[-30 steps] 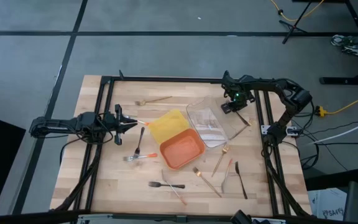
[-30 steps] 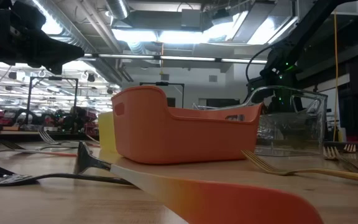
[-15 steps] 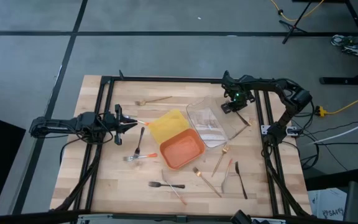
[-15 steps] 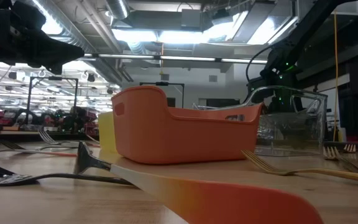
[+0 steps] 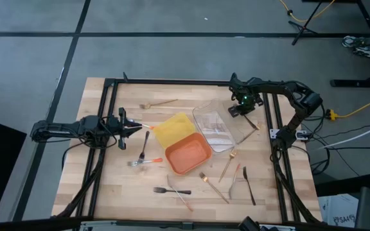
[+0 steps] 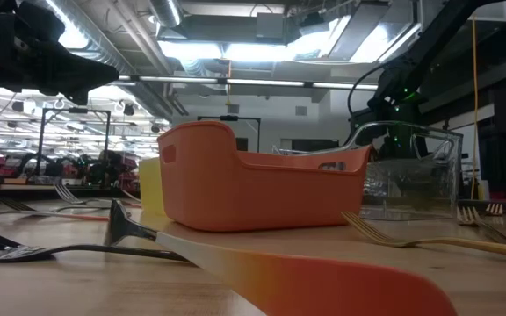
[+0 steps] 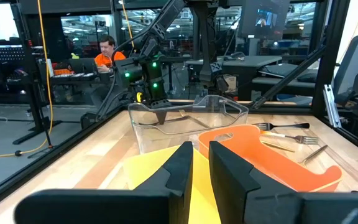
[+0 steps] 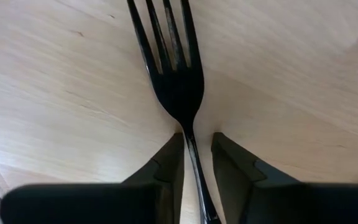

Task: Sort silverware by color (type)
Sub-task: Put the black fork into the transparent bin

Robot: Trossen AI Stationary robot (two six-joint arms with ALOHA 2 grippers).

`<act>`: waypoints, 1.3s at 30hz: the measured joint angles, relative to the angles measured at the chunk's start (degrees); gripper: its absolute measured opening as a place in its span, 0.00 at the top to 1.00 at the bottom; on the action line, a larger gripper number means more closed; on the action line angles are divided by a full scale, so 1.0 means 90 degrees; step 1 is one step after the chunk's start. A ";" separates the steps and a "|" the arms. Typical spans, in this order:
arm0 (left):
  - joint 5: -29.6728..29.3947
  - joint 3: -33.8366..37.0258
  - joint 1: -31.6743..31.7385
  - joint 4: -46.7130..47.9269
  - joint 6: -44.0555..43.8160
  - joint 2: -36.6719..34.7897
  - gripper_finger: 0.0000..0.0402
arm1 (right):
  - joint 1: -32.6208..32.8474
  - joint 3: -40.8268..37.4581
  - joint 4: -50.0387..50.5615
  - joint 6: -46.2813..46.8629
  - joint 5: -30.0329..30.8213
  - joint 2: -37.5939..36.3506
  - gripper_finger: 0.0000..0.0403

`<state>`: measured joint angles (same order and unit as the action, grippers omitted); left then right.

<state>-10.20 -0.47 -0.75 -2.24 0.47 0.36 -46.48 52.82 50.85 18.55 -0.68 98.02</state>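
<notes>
Silverware lies scattered on the wooden table: a gold fork (image 5: 159, 102) near the far edge, a black fork (image 5: 145, 144) and an orange-handled piece (image 5: 142, 162) left of the trays, and several black, gold and orange-handled pieces (image 5: 214, 185) toward the near edge. My left gripper (image 5: 132, 126) hovers left of the yellow tray, nearly shut on nothing, high above an orange-handled utensil (image 5: 146, 126). My right gripper (image 5: 241, 110) points down beside the clear tray's far right corner, closing on a black fork (image 8: 178, 81). The fork's handle end (image 5: 255, 126) sticks out toward the right edge. My left gripper is level, coming from the table's left. Nothing sticks out of its fingertips; the utensil lies on the table below. The fingers do not meet it. My right gripper straddles the black fork's handle just behind the head (image 8: 192, 144) with its two open fingers, from above, across the handle. The tines point away from the fingers, flat over the wood. The fork rests on the table.
Three trays sit mid-table, touching: yellow (image 5: 172, 128), orange (image 5: 188, 154) and clear (image 5: 220, 128), the clear one holding no silverware. A black frame (image 5: 172, 82) borders the table. A person in orange sits in the room beyond (image 7: 107, 53).
</notes>
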 joint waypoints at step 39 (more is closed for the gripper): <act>0.0000 0.0002 -0.0002 0.0000 0.0002 0.0000 0.89 | -0.0007 -0.0022 0.0089 -0.0117 -0.0147 -0.0529 0.99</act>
<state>-10.20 -0.45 -0.78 -2.24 0.49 0.36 -46.54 52.62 51.65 17.50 -2.00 93.26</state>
